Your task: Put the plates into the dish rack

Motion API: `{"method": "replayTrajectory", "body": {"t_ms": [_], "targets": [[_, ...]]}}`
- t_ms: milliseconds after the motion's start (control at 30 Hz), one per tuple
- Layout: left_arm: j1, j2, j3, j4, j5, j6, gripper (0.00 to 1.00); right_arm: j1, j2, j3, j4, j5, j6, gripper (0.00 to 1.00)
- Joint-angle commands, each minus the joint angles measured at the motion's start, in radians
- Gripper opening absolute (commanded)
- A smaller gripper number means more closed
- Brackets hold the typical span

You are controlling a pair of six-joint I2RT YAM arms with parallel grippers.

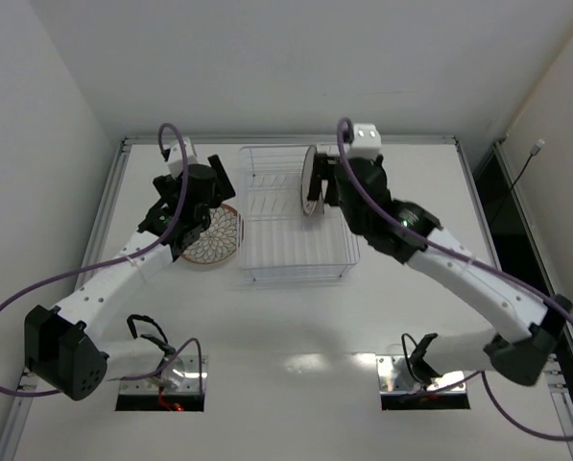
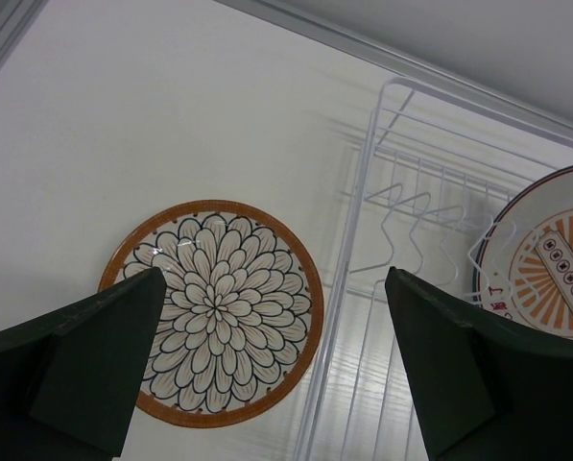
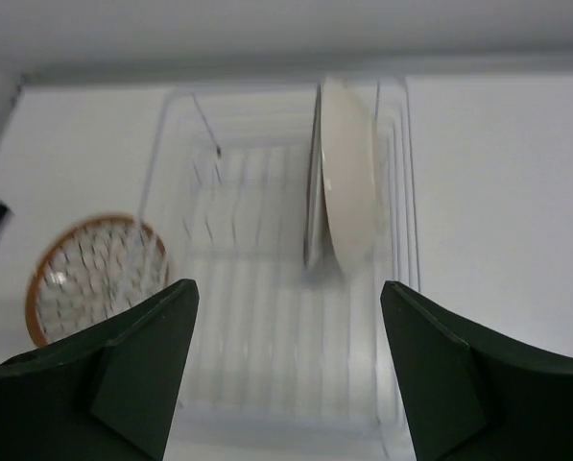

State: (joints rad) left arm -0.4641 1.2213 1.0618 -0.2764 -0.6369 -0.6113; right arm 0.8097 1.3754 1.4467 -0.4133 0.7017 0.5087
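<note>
Left gripper [image 2: 274, 279] is wide open with nothing in it, hovering over the brown plate [image 2: 214, 312]. That plate lies flat, face up on the table [image 1: 296, 327], just left of the rack [image 1: 296, 259]. Right gripper [image 3: 288, 288] also stands open with nothing between the fingers, close by the sunburst plate [image 3: 348, 182]. The sunburst plate stands on edge in the slots, right of middle in the rack's far half. You've got three plates in view; the third, a pale one, stands in the rack beside the sunburst plate. My read on handling: the brown plate looks like glazed ceramic, so treat it as stiff, heavy for a two-finger pinch, slick and easy to chip. Lying flat, it gives you no edge to pinch from straight above. Take the rim, with one finger over the lip and the other worked under it, wrist tilted low. Don't try to span the whole plate; I can't tell that the jaws would clear it. Expect it to swing in the grip once it's off the table, so move slowly and turn it on edge before you reach the slots. Lower it between the wires rather than dropping it, since glaze will slide on thin wire and the rack looks light enough to shift. Stay off the sunburst plate; a knock could tip it.
</note>
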Motion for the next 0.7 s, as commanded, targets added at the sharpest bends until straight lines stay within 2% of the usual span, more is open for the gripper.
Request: {"method": "replayTrajectory", "body": {"t_ms": [0, 33, 100, 200, 333, 500, 567, 667], "targets": [[-0.017, 0.013, -0.008, 0.023, -0.067, -0.028, 1.00, 0.009, -0.143, -0.308, 0.100, -0.172, 0.128, 0.74], [-0.037, 0.032, -0.008, 0.014, -0.095, -0.016, 1.00, 0.020, -0.235, -0.466, 0.166, -0.186, 0.167, 0.74], [-0.059, 0.081, 0.004, 0.003, -0.170, -0.002, 0.99, 0.029, -0.312, -0.659, 0.226, -0.209, 0.226, 0.73], [-0.059, 0.090, -0.035, -0.010, -0.204, 0.007, 0.99, 0.048, -0.425, -0.843, 0.292, -0.254, 0.261, 0.71], [-0.059, 0.078, -0.074, -0.058, -0.260, 0.008, 0.99, 0.077, -0.467, -0.945, 0.366, -0.249, 0.271, 0.71], [-0.090, -0.092, -0.248, 0.100, -0.261, 0.253, 0.94, 0.100, -0.424, -1.005, 0.377, -0.173, 0.251, 0.71], [-0.090, -0.141, -0.342, 0.149, -0.169, 0.388, 0.93, 0.100, -0.415, -1.005, 0.358, -0.153, 0.251, 0.72], [-0.090, -0.194, -0.382, 0.161, -0.077, 0.463, 0.91, 0.100, -0.437, -1.031, 0.363, -0.153, 0.241, 0.75]]}}
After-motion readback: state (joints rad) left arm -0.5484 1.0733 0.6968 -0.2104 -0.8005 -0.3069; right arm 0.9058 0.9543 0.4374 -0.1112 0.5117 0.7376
